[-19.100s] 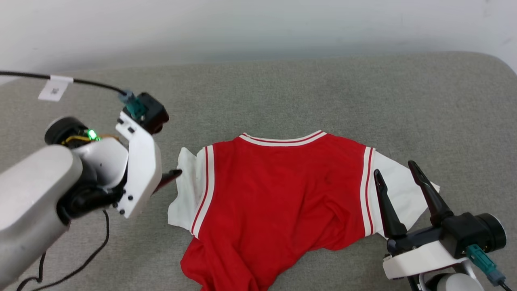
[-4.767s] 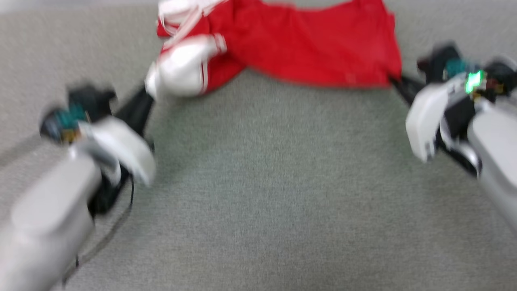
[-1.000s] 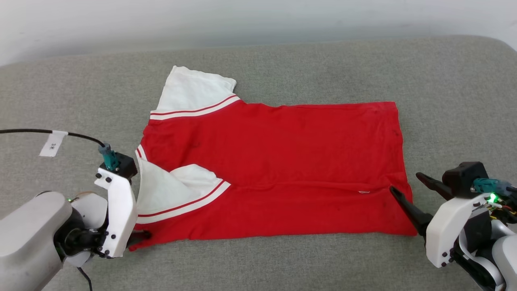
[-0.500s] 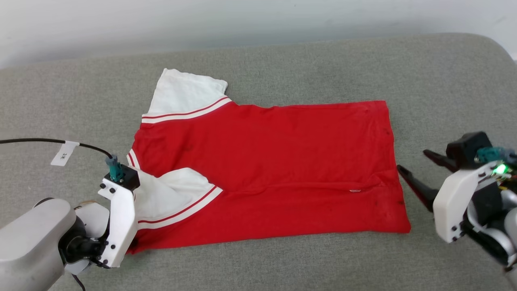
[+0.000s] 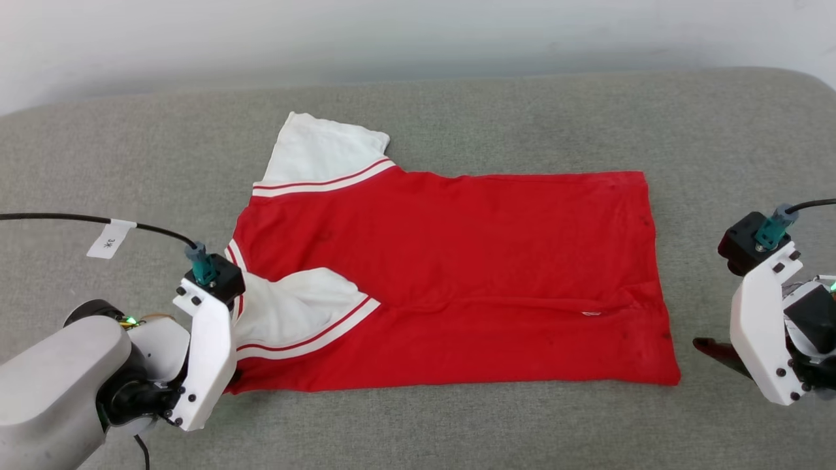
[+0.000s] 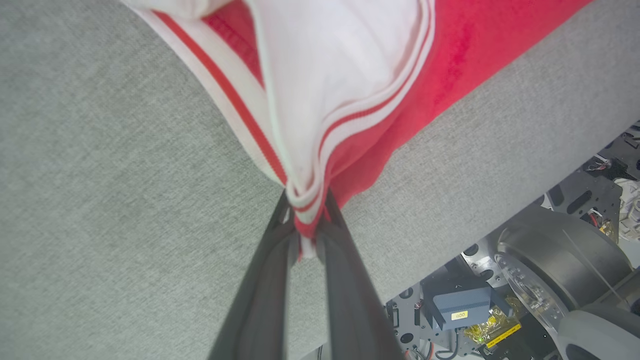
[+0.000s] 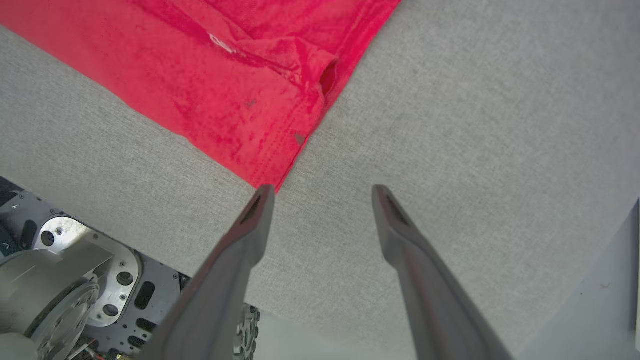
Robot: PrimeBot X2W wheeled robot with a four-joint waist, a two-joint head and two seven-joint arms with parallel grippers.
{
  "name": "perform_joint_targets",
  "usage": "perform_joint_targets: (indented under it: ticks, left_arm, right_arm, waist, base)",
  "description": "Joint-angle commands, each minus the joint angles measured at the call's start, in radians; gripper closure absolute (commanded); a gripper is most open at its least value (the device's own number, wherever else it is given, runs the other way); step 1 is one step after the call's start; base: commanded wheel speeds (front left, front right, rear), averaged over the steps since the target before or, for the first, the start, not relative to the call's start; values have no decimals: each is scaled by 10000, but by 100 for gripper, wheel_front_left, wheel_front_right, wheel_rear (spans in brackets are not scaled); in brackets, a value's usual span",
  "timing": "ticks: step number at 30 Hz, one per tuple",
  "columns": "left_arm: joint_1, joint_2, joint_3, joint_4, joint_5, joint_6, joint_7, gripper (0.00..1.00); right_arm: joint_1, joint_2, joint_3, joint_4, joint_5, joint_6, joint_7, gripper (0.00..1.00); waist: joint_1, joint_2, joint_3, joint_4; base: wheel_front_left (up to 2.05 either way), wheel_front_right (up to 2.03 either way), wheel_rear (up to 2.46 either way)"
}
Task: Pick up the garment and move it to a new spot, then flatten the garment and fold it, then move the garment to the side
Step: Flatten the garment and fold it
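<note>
Item: bright red soft-fabric T-shirt with white sleeves [image 5: 457, 274], laid flat on grey upholstered surface [image 5: 522, 111]. Near shoulder corner is now pinched by newly closed left gripper [image 6: 306, 212]. The right gripper [image 7: 322, 192] is drawn back beside hem corner, wide apart, empty. Fold judged begun.

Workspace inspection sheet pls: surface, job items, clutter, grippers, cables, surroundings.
Surface: grey fabric surface, bare around the garment.
Job's things: garment spread out, red body mostly flat, collar end toward the robot's left; far sleeve laid out, near sleeve folded onto the red body.
Clutter: nothing seen.
Grippers: left gripper shut on the garment's striped edge at its near left corner; right gripper open, off the garment, by its near right corner.
Cables: black cable with a white tag runs to the left wrist; right wrist cable.
Surroundings: pale wall behind; robot base hardware below the surface edge.
</note>
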Motion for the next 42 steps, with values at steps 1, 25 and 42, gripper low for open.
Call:
perform_joint_targets:
  ticks: [1,25,42]
  left_arm:
    - [-111,16,-25,-75,82,-28,-65,100]
    - [102,90,-271,-242,80,-44,-605,100]
    - [1484,539,-642,-1128,-392,302,-987,100]
  right_arm:
    - [-64,139,-67,202,162,-8,108,0]
    - [127,1407,750,2402,267,-8,-1383,100]
    - [1923,-121,581,841,1126,-8,-1896,100]
  waist:
    - [0,0,119,84]
    - [0,0,224,253]
    - [0,0,-148,111]
  base:
    - [0,0,0]
    - [0,0,0]
    - [0,0,0]
